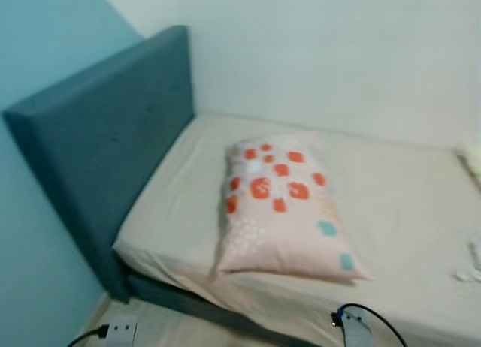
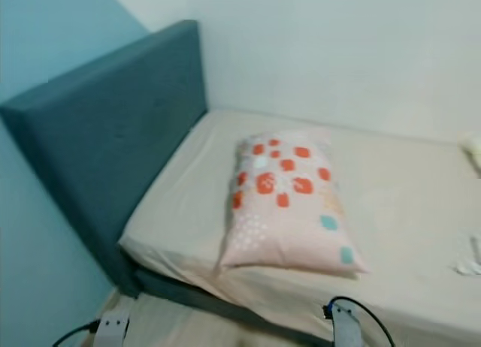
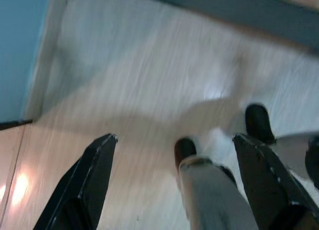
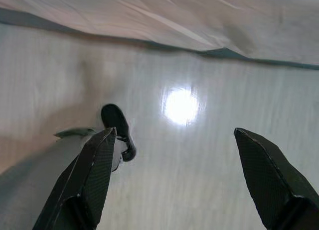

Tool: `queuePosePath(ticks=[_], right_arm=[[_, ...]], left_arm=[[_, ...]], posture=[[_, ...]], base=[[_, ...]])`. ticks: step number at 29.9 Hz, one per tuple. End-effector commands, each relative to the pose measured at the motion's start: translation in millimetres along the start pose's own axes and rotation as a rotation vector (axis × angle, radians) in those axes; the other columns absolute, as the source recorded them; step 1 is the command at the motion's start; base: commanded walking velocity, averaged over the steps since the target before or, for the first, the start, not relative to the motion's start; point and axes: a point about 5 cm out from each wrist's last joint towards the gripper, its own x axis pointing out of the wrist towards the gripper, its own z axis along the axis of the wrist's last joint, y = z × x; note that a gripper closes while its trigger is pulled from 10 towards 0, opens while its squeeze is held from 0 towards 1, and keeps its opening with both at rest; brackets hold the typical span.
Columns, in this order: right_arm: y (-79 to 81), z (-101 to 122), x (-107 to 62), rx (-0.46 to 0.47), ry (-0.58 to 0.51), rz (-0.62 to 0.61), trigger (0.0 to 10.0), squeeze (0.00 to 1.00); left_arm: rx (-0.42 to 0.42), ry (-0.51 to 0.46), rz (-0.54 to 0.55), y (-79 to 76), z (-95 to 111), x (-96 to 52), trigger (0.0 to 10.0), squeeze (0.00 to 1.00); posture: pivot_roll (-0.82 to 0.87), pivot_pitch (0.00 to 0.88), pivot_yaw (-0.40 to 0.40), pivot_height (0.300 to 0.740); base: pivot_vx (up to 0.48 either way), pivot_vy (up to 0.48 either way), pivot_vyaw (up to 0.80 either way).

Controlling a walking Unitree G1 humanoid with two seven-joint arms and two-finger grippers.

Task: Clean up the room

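Lying pillow, well beyond fingers

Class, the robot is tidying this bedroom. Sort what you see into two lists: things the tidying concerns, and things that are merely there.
Concerns the tidying:
- patterned pillow, lying askew across the bed
- small white bits near the bed's right edge
- left tool and right tool, both open, hanging above the floor

Merely there:
- blue headboard
- white wall

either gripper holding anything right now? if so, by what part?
Nothing is held. The left gripper and the right gripper both hang open over the bare floor, with empty space between their fingers.
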Motion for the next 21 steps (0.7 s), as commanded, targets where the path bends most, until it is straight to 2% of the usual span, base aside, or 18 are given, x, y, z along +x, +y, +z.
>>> queuePosePath(ticks=[1,11,21], right_arm=[[4.0,0.6,0.5,0.009,-0.004,0.009,10.0,0.0],[4.3,1.1,0.6,0.01,-0.007,0.013,10.0,0.0],[6.3,-1.1,0.6,0.011,0.005,0.025,10.0,0.0]], left_arm=[[0.014,0.026,0.0,1.3,-7.8,-1.3,10.0,0.0],[0.015,0.027,-0.001,1.3,-7.9,-1.3,10.0,0.0],[0.022,0.024,-0.002,1.7,-6.6,-1.1,10.0,0.0]], posture=[[0.0,0.027,-0.032,0.74],[0.0,0.021,-0.032,0.74],[0.0,0.019,-0.03,0.74]], base=[[0.0,0.0,0.0],[0.0,0.0,0.0],[0.0,0.0,-0.8]])
